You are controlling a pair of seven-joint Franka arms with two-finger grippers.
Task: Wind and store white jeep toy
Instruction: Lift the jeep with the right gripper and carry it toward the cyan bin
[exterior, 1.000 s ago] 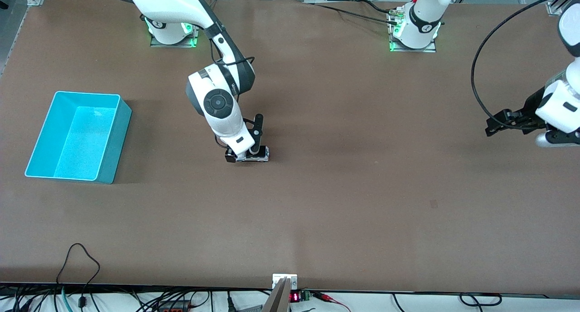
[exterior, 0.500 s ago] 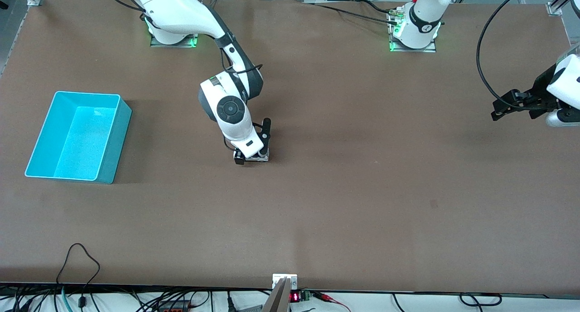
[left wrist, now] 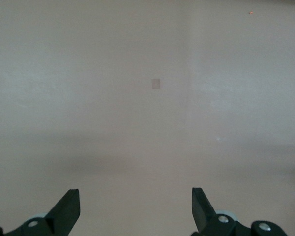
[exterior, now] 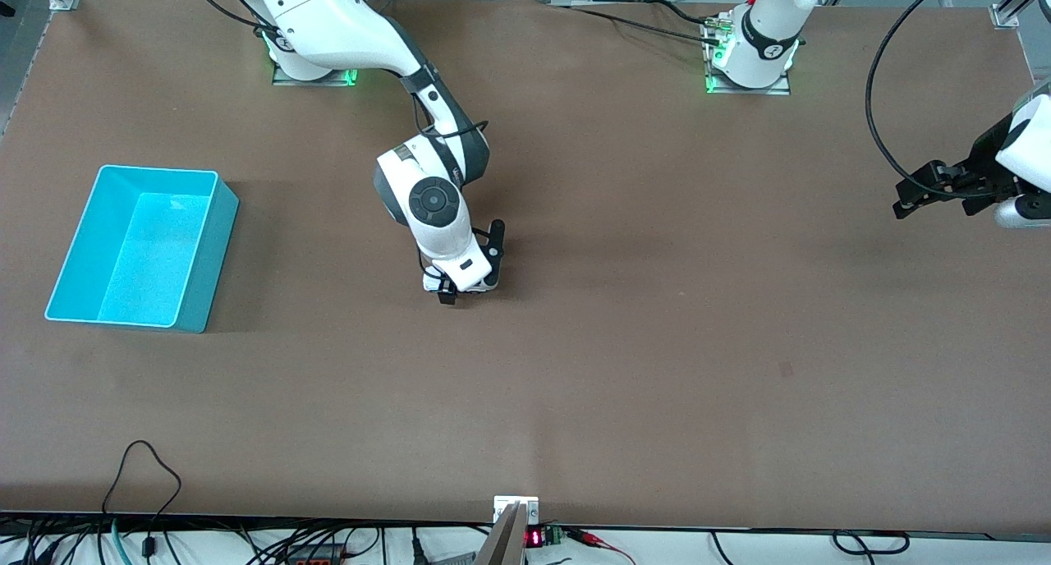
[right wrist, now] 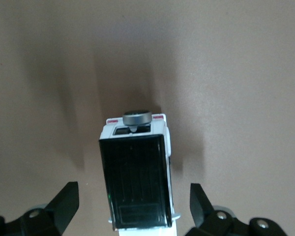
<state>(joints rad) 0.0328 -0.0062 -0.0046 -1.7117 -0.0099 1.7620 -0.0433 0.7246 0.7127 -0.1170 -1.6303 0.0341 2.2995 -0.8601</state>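
Surface: a wide brown matte table [exterior: 657, 343], cables along the edge nearest the front camera.
Toy: the small boxy white jeep toy with a black rear roof panel [right wrist: 136, 187] stands on the table near its middle, well apart from the open cyan plastic bin [exterior: 90, 306] toward the right arm's end.
Right gripper [right wrist: 132, 209]: low over the jeep, fingers spread wide, one on each side of the body, neither touching it.
Left gripper [left wrist: 136, 209]: spread, empty, waiting over bare table at the left arm's end.
Risk: closing off-centre could skid or twist the light toy; it probably rolls freely on its wheels.
Risk: descending too low could press a fingertip on the roof.
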